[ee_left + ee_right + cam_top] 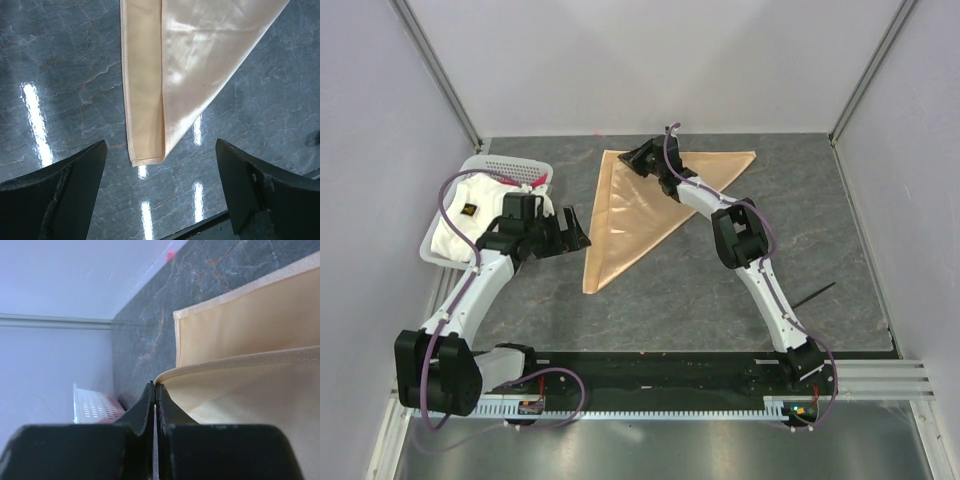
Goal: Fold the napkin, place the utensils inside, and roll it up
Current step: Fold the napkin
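My right gripper (155, 390) is shut on the thin, floppy, slippery napkin (632, 212) at its 11 o'clock corner; left gripper (161, 146) wide, empty.

The napkin (640, 215) is plain, glossy peach-tan. The bench (720, 290) is dark grey, marble-patterned with paler veins. At far left sit a white perforated basket (510, 163), a white cloth (460, 215) with a dark mark, and a pink-red cloth (533, 184).

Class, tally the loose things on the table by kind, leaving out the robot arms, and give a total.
Cloths: 3 (peach napkin, white cloth, pink-red cloth)
Baskets: 1 (white basket)
Utensils: 1 (thin black utensil)
Total: 5
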